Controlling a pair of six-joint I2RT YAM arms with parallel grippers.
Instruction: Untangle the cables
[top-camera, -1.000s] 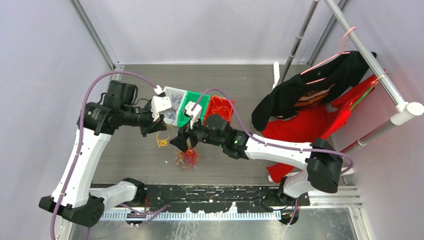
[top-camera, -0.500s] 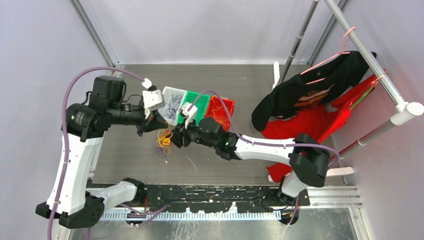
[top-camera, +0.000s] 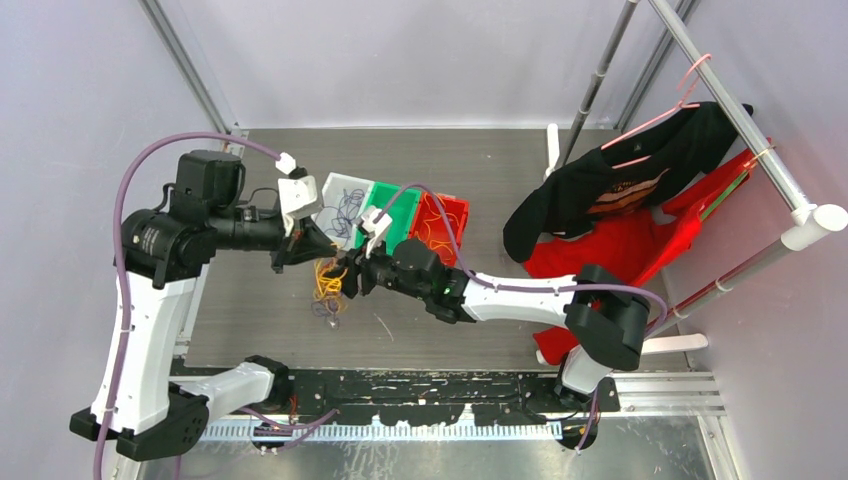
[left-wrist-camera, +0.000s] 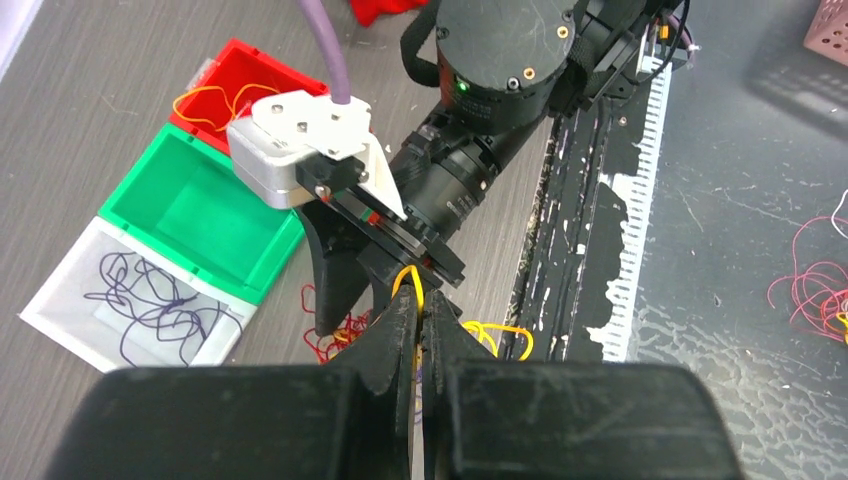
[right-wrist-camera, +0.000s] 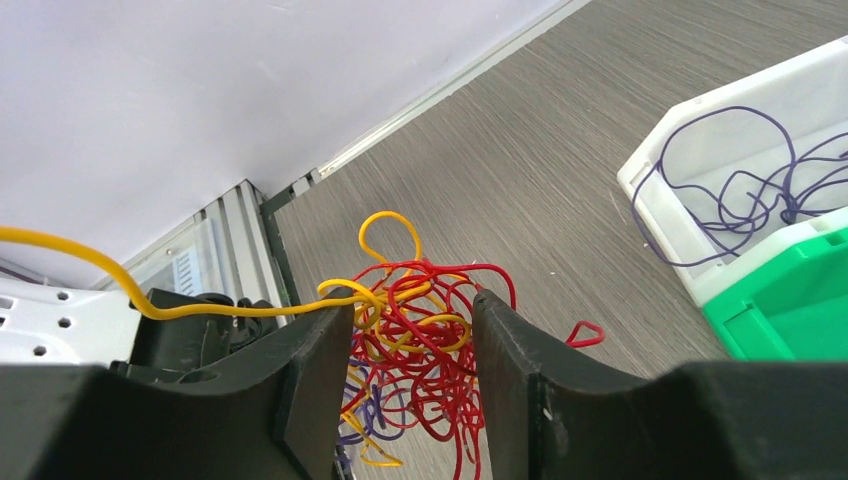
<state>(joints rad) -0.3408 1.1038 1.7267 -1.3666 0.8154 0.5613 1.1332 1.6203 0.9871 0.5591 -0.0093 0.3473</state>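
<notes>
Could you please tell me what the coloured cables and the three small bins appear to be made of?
The tangled red, yellow and purple cables look like plastic-coated wire: glossy, and they hold stiff loops. The white bin, green bin and red bin seem moulded plastic: smooth, uniform, slightly shiny walls.

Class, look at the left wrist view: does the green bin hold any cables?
No. The green bin shows only its bare green floor.

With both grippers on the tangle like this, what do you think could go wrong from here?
1. The left gripper pinches just one yellow strand; pulling may tighten the knot in the tangle rather than free it.
2. The right gripper only straddles the bundle with jaws apart, so it could slip out.
3. Loose loops hang near the white bin and may snag.
</notes>
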